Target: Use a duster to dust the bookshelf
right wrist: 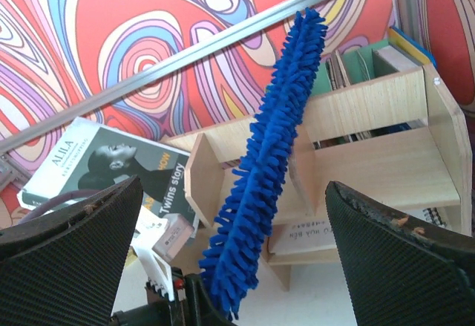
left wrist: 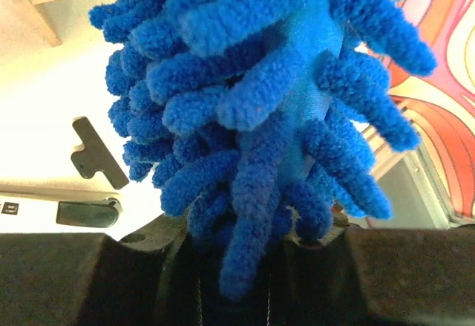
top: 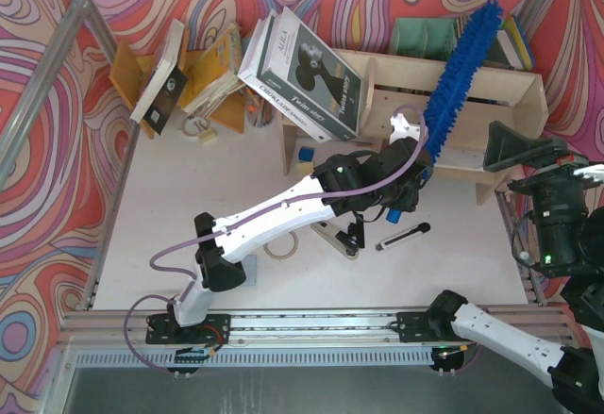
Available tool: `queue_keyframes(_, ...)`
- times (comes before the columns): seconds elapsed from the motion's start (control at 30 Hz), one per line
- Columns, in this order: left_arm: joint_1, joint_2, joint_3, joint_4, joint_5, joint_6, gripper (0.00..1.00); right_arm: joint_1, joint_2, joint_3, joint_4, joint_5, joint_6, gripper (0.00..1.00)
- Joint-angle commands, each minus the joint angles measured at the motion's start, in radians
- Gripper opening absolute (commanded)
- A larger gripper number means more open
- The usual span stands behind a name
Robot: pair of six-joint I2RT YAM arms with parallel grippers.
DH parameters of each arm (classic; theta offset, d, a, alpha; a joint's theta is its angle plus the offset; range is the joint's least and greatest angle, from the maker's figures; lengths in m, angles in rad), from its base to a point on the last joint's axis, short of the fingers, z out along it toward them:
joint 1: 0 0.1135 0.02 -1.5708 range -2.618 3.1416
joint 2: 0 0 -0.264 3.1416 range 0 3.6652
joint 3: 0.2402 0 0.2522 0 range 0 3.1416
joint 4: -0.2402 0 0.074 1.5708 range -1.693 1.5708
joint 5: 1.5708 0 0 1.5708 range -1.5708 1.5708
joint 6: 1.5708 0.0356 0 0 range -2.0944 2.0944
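The bright-blue fluffy duster [top: 460, 73] stands tilted, its head rising across the front of the pale plywood bookshelf [top: 495, 86] with its tip above the top board. My left gripper [top: 412, 176] is shut on the duster's lower end, just in front of the shelf. In the left wrist view the duster [left wrist: 260, 81] fills the frame and the left gripper [left wrist: 249, 248] clamps its base. My right gripper [top: 517, 155] is open and empty at the shelf's right end. In the right wrist view its gripper [right wrist: 234, 255] faces the duster [right wrist: 271, 140] and the bookshelf [right wrist: 371, 170].
Large books [top: 302, 65] lean against the shelf's left end. An orange-brown book rack [top: 203, 74] stands at the back left and a green file holder [top: 425, 35] behind the shelf. A utility knife [top: 403, 236] and a tape roll [top: 279, 247] lie on the table.
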Motion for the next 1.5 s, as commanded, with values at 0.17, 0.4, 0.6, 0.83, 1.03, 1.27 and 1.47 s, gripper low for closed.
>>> queue_keyframes(0.17,-0.011,0.105,0.287,-0.116,0.038,0.006,0.00,0.004,0.058,0.068,0.062,-0.012,-0.060,0.99)
queue_keyframes(0.4,0.013,0.156,0.308,-0.062,0.159,-0.061,0.00,0.003,0.062,0.072,0.055,-0.023,-0.048,0.99)
queue_keyframes(0.6,0.024,0.198,0.327,-0.036,0.211,-0.103,0.00,0.004,0.048,0.053,0.048,-0.015,-0.036,0.99)
queue_keyframes(0.83,0.026,0.230,0.327,0.007,0.291,-0.122,0.00,0.004,0.038,0.036,0.052,0.000,-0.038,0.99)
queue_keyframes(1.03,-0.006,0.235,0.328,0.036,0.301,-0.081,0.00,0.004,0.030,0.019,0.058,0.012,-0.042,0.99)
queue_keyframes(1.27,-0.051,0.225,0.307,0.067,0.302,-0.019,0.00,0.004,0.022,0.003,0.062,0.022,-0.042,0.99)
queue_keyframes(1.47,-0.086,0.210,0.281,0.089,0.336,0.044,0.00,0.004,0.012,-0.001,0.061,0.029,-0.040,0.99)
